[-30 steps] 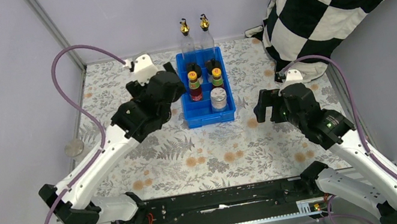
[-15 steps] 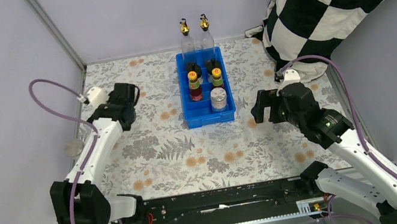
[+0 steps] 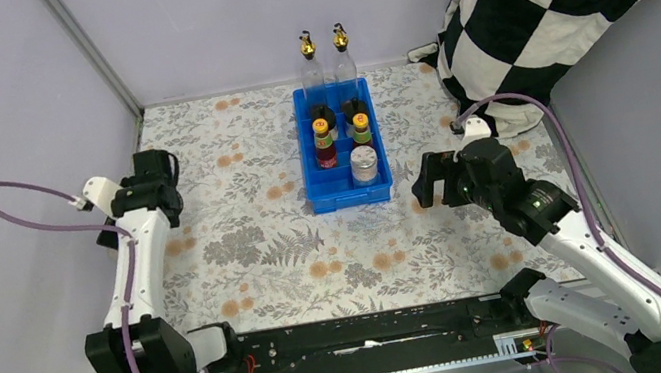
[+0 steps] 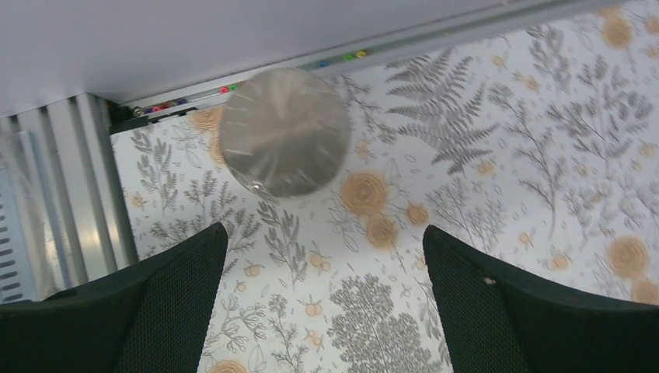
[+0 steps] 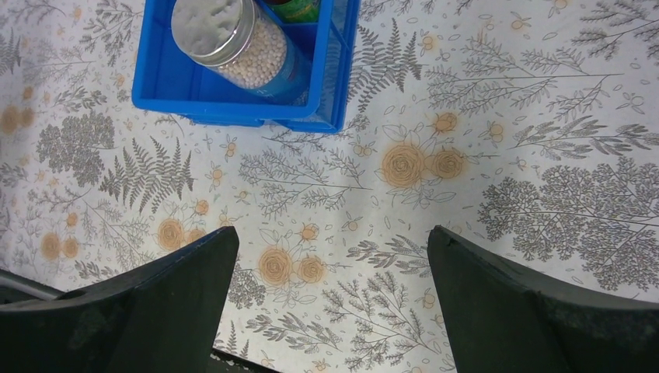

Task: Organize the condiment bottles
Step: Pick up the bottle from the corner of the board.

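**Grippers.** The right gripper (image 3: pixel 422 183) is released, jaws wide with nothing between them. It hangs over the floral tablecloth (image 3: pixel 317 250) just beside the near-right corner of the blue divided tray (image 3: pixel 351 197). The left gripper (image 4: pixel 322 233) is also spread and empty, out at the cloth's left border. It looks down on the loose silver-lidded jar (image 4: pixel 284 132). That jar stands upright ahead of the fingertips, not between them. The arm hides it in the top view.

**Tray contents.**
- Near-right compartment: the matching jar (image 3: pixel 363 163), filled with pale granules.
- Near-left compartment: appears vacant.
- Next row back: the two orange-capped sauce bottles (image 3: pixel 324 142).
- Behind those: the two black-capped bottles (image 3: pixel 323 115).
- Farthest: the two gold-spouted clear bottles (image 3: pixel 309 60). Whether they stand inside the tray or just behind it cannot be told.

**Assessment.** The step in hand appears to be fetching the last stray jar. The left gripper would need to advance until its jaws straddle the jar's body. It would then close below the lid, lift clear and carry the jar to the vacant near-left compartment. The jar sits close to the border, so a nudge outward should be avoided.
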Action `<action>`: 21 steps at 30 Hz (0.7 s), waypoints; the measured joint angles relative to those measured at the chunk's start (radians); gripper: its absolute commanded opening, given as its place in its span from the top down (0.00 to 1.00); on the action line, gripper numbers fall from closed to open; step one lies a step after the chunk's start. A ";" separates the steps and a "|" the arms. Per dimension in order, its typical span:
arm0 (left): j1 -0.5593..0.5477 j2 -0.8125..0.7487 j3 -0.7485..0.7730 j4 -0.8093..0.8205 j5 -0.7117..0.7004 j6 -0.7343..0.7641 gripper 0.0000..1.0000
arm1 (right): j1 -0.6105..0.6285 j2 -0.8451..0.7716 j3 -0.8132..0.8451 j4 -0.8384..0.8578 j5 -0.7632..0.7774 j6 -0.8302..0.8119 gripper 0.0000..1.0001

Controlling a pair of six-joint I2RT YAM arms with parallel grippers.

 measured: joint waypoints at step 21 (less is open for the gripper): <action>0.148 0.035 0.017 -0.015 0.042 0.060 0.01 | 0.000 0.030 -0.008 0.029 -0.029 0.004 0.00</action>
